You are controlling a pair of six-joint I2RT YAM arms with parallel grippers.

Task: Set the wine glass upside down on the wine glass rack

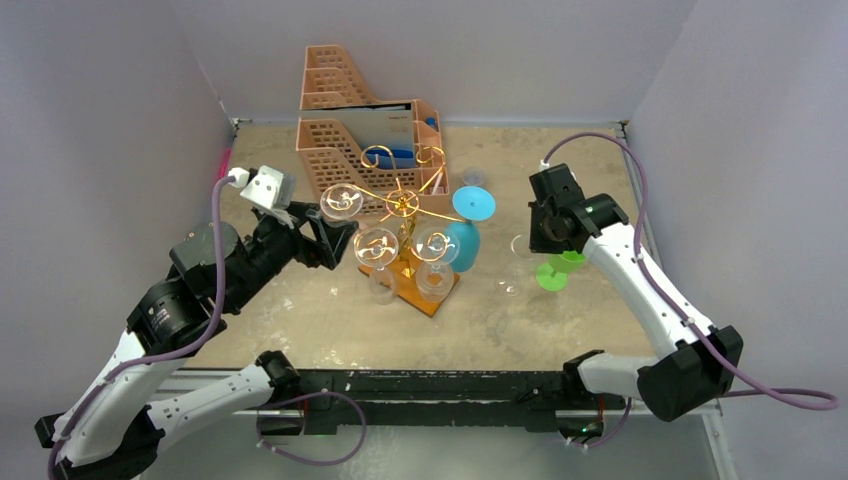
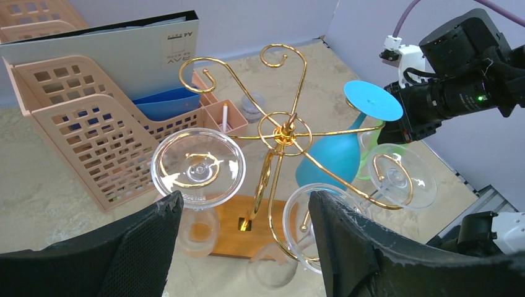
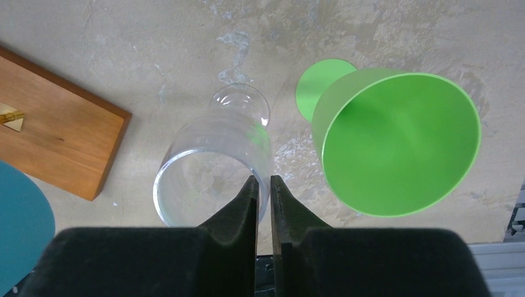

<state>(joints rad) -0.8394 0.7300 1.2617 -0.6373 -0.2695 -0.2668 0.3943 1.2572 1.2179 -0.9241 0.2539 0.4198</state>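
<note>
green glass [image 3: 396, 142] just beside clear wine glass [image 3: 210, 158], blue glass [image 1: 462, 245] crowding right of wine glass rack [image 1: 402, 205], table [image 1: 300, 320] open near-left

Table [image 1: 300, 320], wine glass rack [image 1: 402, 205], organizer [image 1: 335, 160], green glass [image 3: 396, 142] (clear one [image 3: 210, 154] beside)

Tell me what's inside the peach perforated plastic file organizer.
Inside: a white A4 binder and a blue folder, upright; a thin white stick in the small side compartment. The peach organizer hides their lower parts.

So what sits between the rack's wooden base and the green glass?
A clear wine glass stands there, mouth up; the right wrist view shows it best.
</note>
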